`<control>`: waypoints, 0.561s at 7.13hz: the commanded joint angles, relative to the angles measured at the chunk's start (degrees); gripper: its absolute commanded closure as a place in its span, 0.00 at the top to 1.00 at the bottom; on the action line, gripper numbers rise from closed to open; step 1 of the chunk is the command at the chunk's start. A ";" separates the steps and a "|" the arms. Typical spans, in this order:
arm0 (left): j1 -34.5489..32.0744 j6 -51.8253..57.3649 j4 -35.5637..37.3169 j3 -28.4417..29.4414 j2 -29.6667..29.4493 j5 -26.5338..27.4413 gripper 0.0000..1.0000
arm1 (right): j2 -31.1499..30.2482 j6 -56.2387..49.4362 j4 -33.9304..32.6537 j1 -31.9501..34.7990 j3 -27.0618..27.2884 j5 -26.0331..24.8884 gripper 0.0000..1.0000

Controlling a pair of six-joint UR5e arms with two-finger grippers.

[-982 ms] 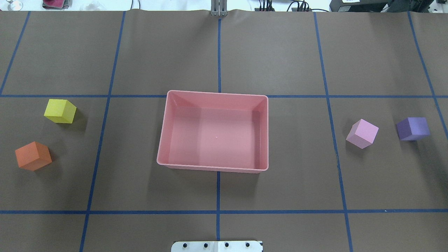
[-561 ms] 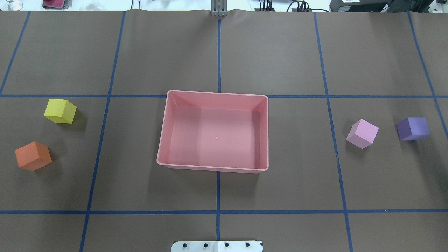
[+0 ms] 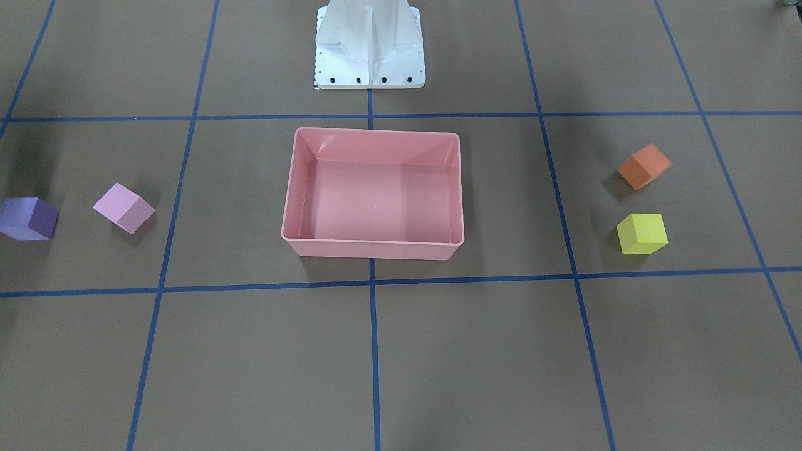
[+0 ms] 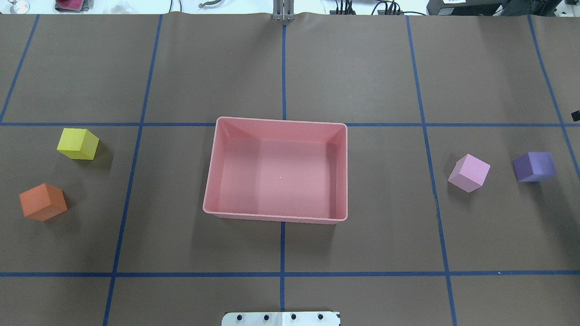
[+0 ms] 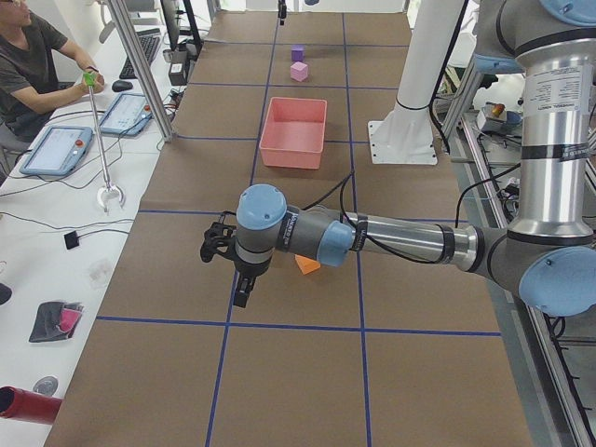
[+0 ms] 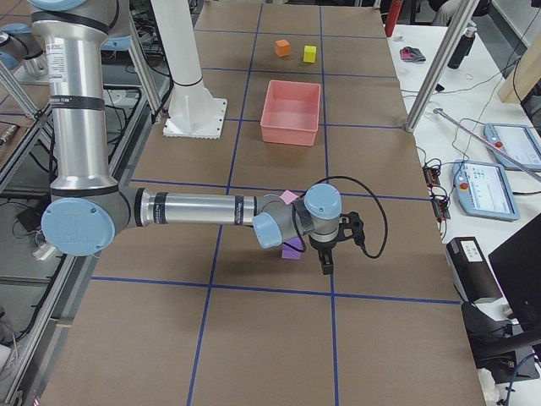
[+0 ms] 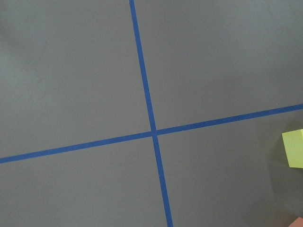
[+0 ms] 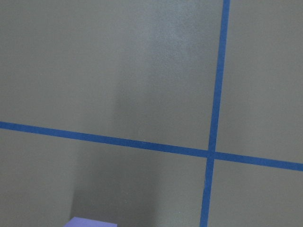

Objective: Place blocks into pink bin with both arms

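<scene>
The pink bin (image 4: 281,129) stands empty at the table's middle, also seen in the front view (image 3: 373,248). The yellow block (image 4: 78,143) and orange block (image 4: 43,202) lie on the left, and the light pink block (image 4: 469,172) and purple block (image 4: 534,166) on the right. My left gripper (image 5: 242,287) hangs over the table beside the orange block (image 5: 307,265). My right gripper (image 6: 325,260) hangs beside the purple block (image 6: 292,251). I cannot tell whether either is open or shut. The wrist views show only block edges: yellow (image 7: 293,148), orange and purple (image 8: 90,222).
The white robot base (image 3: 369,44) stands behind the bin. Blue tape lines grid the brown table cover. An operator (image 5: 37,56) sits at a side desk with tablets. Metal posts (image 6: 439,68) stand at the table's far edge.
A small dark tip has come in at the right edge of the overhead view. The blocks and the bin have not moved.
</scene>
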 commanded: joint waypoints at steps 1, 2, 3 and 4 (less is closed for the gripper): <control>6.70 -13.82 -4.85 -1.08 0.02 0.61 1.00 | -1.36 2.53 6.59 -2.12 -0.31 0.63 1.00; 7.33 -15.96 -5.13 -1.61 0.10 0.52 1.00 | -1.19 7.68 6.87 -2.91 0.30 0.64 1.00; 8.81 -21.55 -6.09 -2.22 0.02 0.61 1.00 | -0.67 15.83 7.13 -5.18 1.00 0.12 1.00; 10.74 -24.13 -6.71 -2.57 0.02 0.69 1.00 | -0.84 21.65 7.13 -7.38 1.97 -1.02 1.00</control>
